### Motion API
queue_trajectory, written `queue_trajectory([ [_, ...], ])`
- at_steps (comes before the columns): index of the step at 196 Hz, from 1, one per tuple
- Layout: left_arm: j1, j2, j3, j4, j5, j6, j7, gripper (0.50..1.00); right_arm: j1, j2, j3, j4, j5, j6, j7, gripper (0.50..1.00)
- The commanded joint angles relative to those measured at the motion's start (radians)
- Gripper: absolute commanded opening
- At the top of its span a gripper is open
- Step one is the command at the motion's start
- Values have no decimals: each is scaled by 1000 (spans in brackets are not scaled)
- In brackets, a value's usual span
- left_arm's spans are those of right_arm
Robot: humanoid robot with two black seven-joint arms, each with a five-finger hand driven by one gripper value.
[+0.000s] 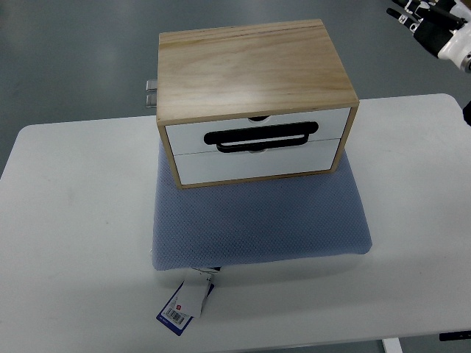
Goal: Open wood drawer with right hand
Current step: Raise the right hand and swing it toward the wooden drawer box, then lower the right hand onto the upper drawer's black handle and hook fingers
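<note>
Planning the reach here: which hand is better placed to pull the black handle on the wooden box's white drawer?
Right. The right hand shows at the top right corner, far from the black handle on the white drawer front; no left hand is in view.

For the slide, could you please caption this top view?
Closed two-drawer wooden box with black handle sits on blue-grey cushion; right hand moves at upper right corner.

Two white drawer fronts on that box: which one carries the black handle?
The upper drawer: the black handle is mounted along its lower edge, overhanging the seam. The lower drawer has a plain white front. Both are closed; the right hand is far off, top right.
</note>
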State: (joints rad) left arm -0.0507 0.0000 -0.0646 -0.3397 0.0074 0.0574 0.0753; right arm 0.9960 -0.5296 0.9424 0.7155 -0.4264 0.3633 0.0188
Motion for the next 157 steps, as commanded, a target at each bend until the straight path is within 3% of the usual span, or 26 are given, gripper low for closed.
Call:
queue_trajectory([
  [1,-8,0,-1,-1,2,-1,0,1000,108,-113,-160,160,-152,6,-65,944],
  [12,-9,0,-1,-5,2,-2,0,1000,177,-171,-263,263,-193,11,-117,944],
  [23,-9,0,-1,-5,2,-2,0,1000,177,-171,-263,263,-193,11,-117,944],
  [24,-9,0,0,-15,2,-1,0,1000,267,-214,-381,348,-204,16,-169,944],
  [38,-11,0,0,-19,2,-1,0,1000,426,-245,-569,427,-198,31,-255,942],
  [48,-11,0,0,-19,2,-1,0,1000,426,-245,-570,427,-198,31,-255,942],
  [49,-12,0,0,-19,2,-1,0,1000,529,-257,-688,477,-196,43,-328,940],
  [58,-14,0,0,-19,2,-1,0,1000,616,-268,-783,548,-183,51,-408,940],
  [91,-14,0,0,-19,2,-1,0,1000,786,-254,-964,748,52,2,-623,936],
  [102,-14,0,0,-18,0,-1,0,1000,832,-230,-1010,789,123,-46,-630,936],
  [112,-14,0,0,-18,0,-1,0,1000,833,-230,-1010,789,123,-46,-630,936],
  [113,-14,0,0,-16,0,-1,0,1000,866,-193,-1036,809,173,-91,-630,936],
  [132,-14,0,0,-13,0,-1,0,1000,889,-121,-1044,811,244,-164,-630,936],
  [143,-14,0,0,-13,0,-1,0,1000,889,-121,-1044,811,244,-164,-630,936],
  [144,-14,0,0,-13,0,-1,0,1000,889,-74,-1047,811,274,-205,-630,936],
  [148,-14,0,0,-13,0,-2,0,1000,889,-56,-1050,811,285,-224,-630,936],
  [157,-14,0,0,-13,0,-2,0,1000,889,-56,-1050,811,285,-224,-630,936],
])
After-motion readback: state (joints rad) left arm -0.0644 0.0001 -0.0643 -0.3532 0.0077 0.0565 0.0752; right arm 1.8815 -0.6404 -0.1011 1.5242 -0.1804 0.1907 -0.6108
